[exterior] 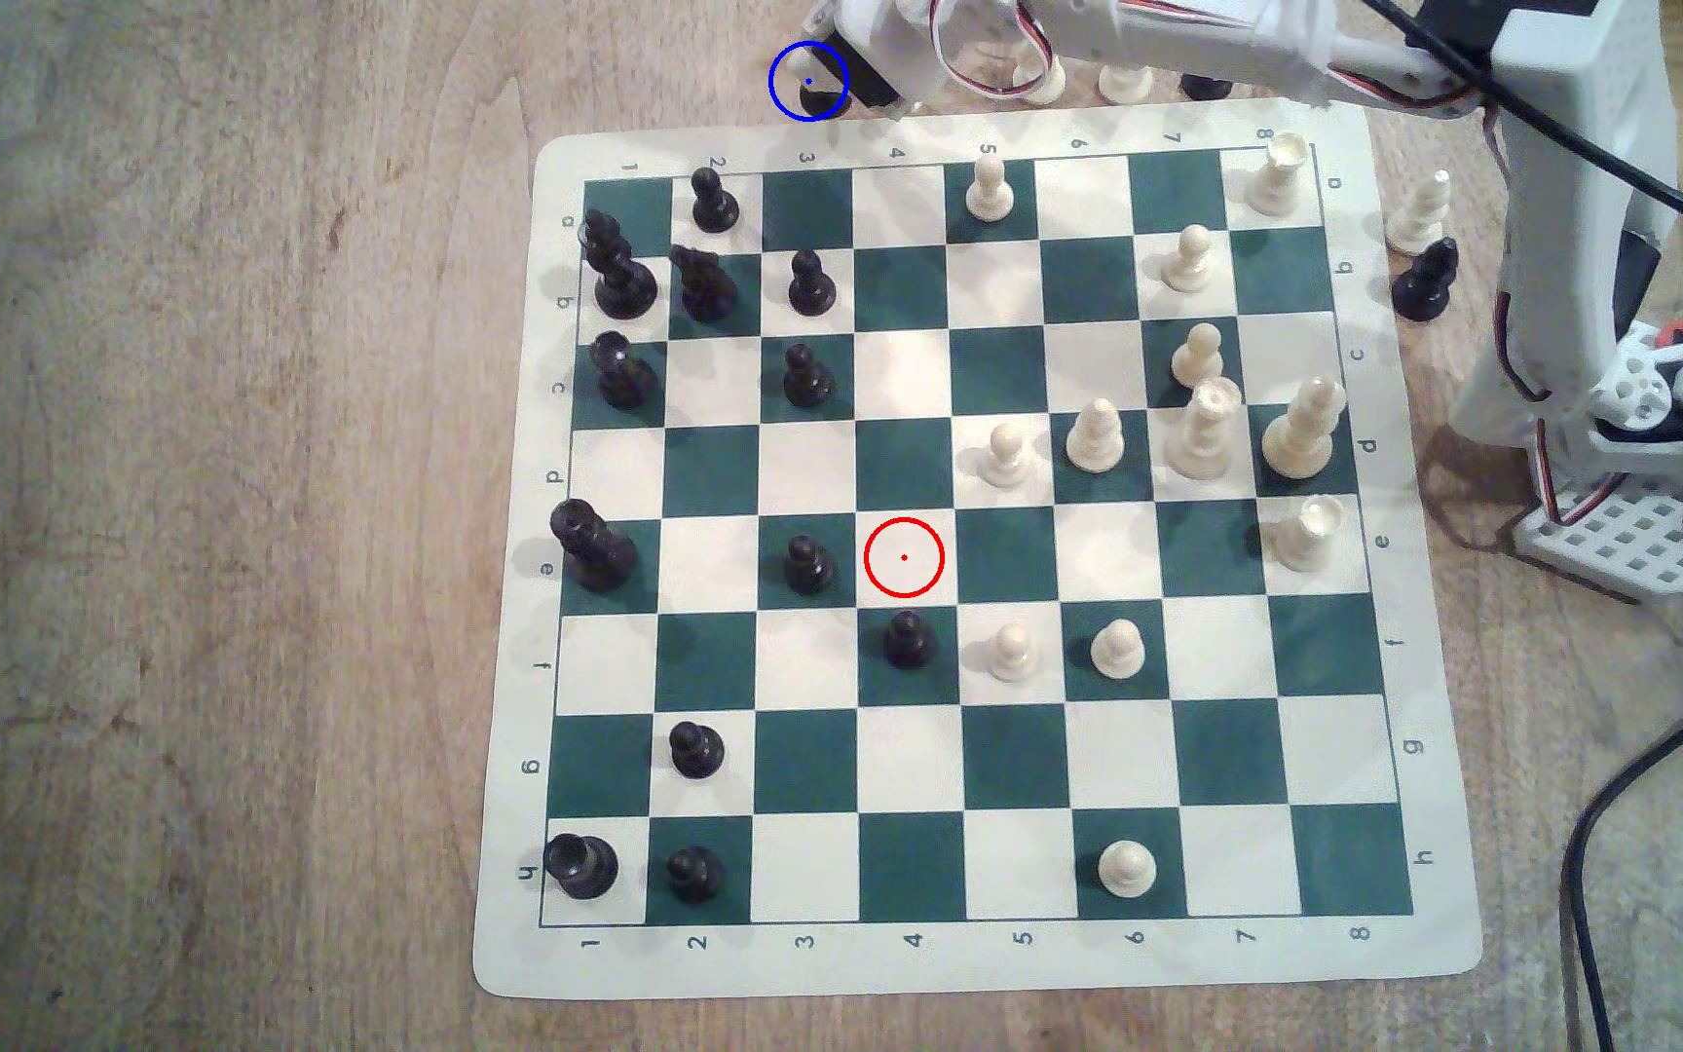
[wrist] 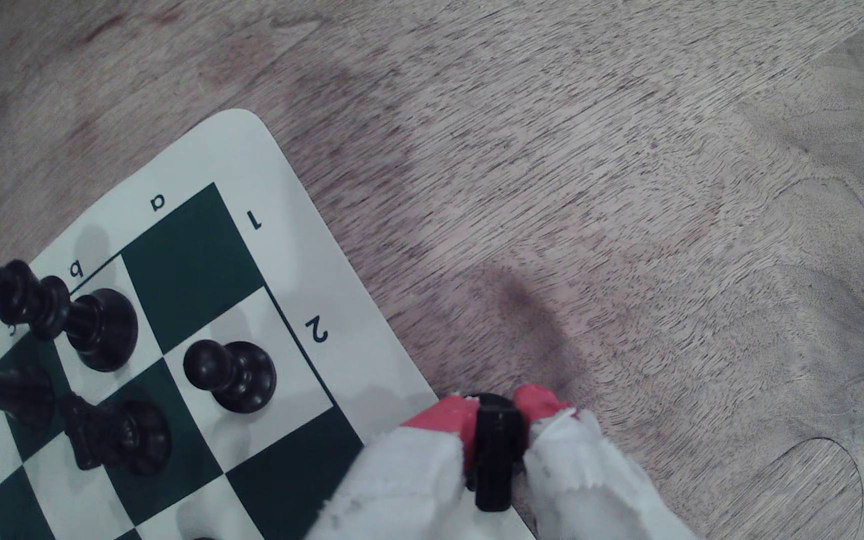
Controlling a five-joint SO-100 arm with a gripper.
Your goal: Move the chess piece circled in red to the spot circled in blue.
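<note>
Landmark: green-and-cream chess mat (exterior: 969,971) on a wooden table (exterior: 210,506).
Blue ring (exterior: 808,81): on bare wood just past the mat's far edge, beyond column 3.
Black knight (wrist: 495,451): held inside the blue ring, off the mat; whether its base touches the wood is unclear.
Gripper (wrist: 492,415): red-tipped jaws closed narrowly against the knight's sides.
Red ring (exterior: 904,557): around vacant cream square e4.

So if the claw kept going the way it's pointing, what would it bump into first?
Probably the bare wooden table. The claw, shut on the black chess piece, points at the wood just off the board's edge; depth is unclear.
</note>
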